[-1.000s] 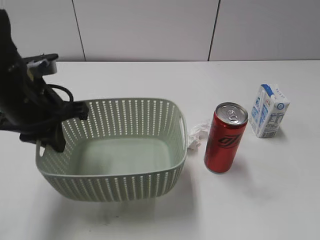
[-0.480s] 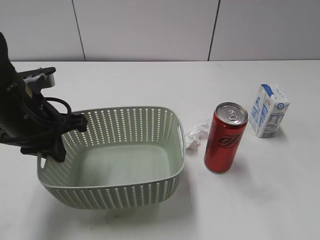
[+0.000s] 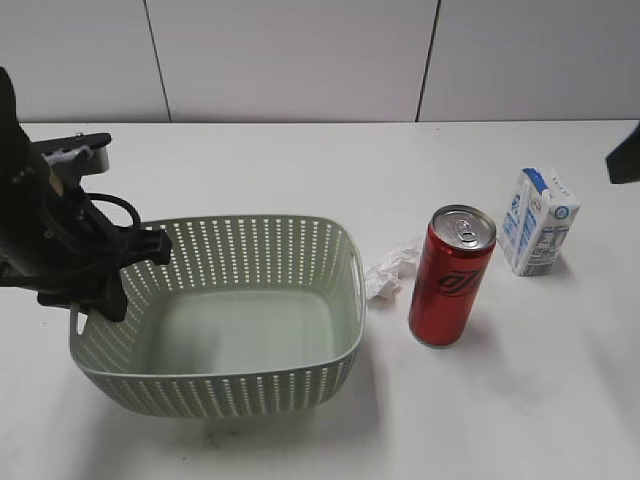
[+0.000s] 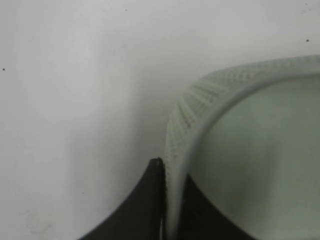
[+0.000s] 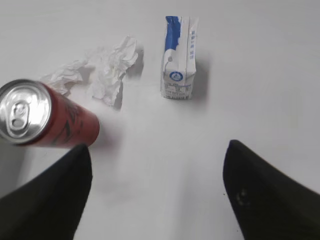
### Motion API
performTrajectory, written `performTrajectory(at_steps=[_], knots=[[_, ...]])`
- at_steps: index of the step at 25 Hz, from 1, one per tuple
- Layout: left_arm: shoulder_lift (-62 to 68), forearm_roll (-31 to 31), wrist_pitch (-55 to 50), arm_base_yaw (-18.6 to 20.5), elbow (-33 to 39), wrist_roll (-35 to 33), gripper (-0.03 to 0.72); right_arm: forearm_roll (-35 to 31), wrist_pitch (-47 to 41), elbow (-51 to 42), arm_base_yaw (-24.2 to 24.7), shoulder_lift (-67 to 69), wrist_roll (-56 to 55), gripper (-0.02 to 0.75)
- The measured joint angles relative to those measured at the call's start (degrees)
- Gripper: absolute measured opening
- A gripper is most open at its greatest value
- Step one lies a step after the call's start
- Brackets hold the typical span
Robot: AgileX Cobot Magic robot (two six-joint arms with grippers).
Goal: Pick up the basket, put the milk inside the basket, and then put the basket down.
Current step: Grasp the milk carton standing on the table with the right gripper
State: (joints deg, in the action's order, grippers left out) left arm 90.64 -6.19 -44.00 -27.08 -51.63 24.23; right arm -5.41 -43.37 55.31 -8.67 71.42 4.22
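The pale green basket [image 3: 250,395] is at the left of the table, and my left gripper [image 3: 95,300] is shut on its left rim. The left wrist view shows the rim [image 4: 200,115] pinched between the two black fingers of the left gripper [image 4: 172,175]. I cannot tell if the basket's base is off the table. The basket is empty. The milk [image 3: 538,222] stands upright at the right. In the right wrist view the milk [image 5: 178,57] is ahead of my open, empty right gripper [image 5: 157,146], well apart from it.
A red soda can [image 3: 450,275] stands between basket and milk, and shows at the left of the right wrist view [image 5: 45,117]. Crumpled white tissue [image 3: 392,268] lies by the basket's right end. A dark part of the right arm [image 3: 625,155] shows at the right edge.
The left arm has shifted the basket left and toward the camera, away from the tissue. A dark part of the right arm has come into view at the right edge.
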Motion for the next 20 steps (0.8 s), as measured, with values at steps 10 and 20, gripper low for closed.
performTrajectory(at_steps=[10,20], knots=[[0.0,0.73,0.11,0.0,0.0,0.0,-0.001,2.68,1.37,15.58,0.0,26.79,0.25,0.651],[0.0,0.85,0.4,0.0,0.0,0.0,-0.001,4.56,6.36,17.94,0.0,38.22,0.07,0.639]])
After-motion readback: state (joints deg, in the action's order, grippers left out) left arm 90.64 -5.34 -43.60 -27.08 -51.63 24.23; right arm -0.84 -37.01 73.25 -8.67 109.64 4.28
